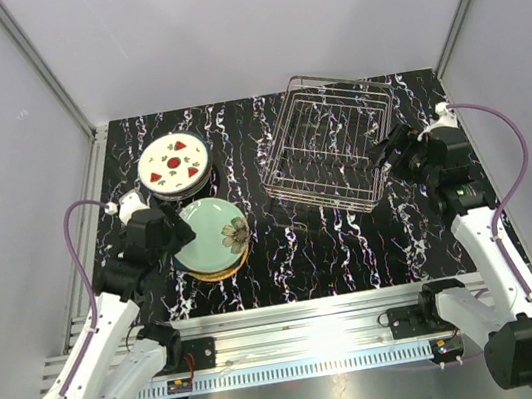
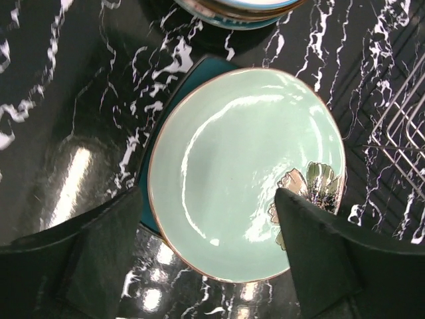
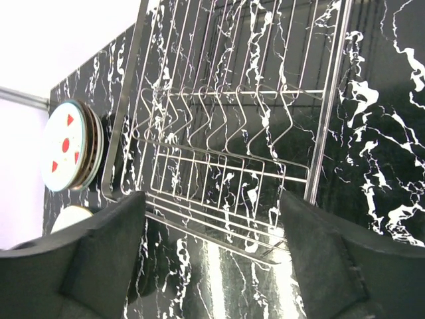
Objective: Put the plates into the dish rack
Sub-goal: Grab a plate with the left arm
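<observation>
Two stacks of round glazed plates (image 1: pixel 204 181) sit at the left of the black, white-veined tabletop (image 1: pixel 313 243). The white strawberry plate (image 1: pixel 174 161) tops the rear stack, and the glossy mint-green flower plate (image 2: pixel 239 173) tops the nearer one, over a dark teal plate (image 2: pixel 147 159). One silver wire dish rack (image 1: pixel 328 144) stands back right, plateless. The left hand (image 2: pixel 207 196) is spread wide over the mint plate, gripping nothing. The right hand (image 3: pixel 212 199) gapes beside the rack, empty.

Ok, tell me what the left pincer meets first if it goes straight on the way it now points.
The mint-green flower plate, most likely. The left pincer points down at the plate's near part, open. The gap between them is hard to judge.
</observation>
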You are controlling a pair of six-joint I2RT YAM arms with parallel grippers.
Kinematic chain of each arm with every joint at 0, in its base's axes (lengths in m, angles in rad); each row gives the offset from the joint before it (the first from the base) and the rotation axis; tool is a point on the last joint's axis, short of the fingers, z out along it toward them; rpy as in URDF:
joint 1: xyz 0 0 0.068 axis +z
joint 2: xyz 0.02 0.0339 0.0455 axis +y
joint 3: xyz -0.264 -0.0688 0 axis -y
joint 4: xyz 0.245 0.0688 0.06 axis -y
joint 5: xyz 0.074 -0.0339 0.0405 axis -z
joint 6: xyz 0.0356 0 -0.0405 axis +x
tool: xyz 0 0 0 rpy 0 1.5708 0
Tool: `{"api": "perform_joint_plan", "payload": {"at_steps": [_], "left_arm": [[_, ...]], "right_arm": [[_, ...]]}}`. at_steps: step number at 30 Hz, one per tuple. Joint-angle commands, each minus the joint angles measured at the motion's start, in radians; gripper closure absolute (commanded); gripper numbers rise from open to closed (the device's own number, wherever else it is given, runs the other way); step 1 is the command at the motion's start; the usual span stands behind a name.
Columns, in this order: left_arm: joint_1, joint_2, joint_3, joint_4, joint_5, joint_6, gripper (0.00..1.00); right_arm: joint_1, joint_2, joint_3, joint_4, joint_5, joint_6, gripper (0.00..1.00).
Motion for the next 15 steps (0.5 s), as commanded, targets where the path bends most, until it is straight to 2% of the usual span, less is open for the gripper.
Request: {"api": "perform_joint_plan", "payload": {"at_steps": [1,4,6,15], "left_arm": [[0.005,-0.039,-0.064,0.011,-0.01,-0.131,0.2],[0.005,-0.06,-0.12,0.043,0.006,-0.184,0.22],[0.005,-0.062,-0.137,0.069,0.016,-0.201,0.23],[0.005,-0.03,-0.18,0.095,-0.007,-0.206,0.27]], "right_arm": [[-0.002,-0.019,-0.009,0.047,-0.055,-0.021,0.17],[0.0,-0.032,-0.018,0.066,-0.086,-0.027,0.37],[0.0,-0.041,-0.021,0.067,-0.08,-0.024,0.42],[0.0,-0.023,-0.018,0.06,-0.06,-0.016,0.43]]}}
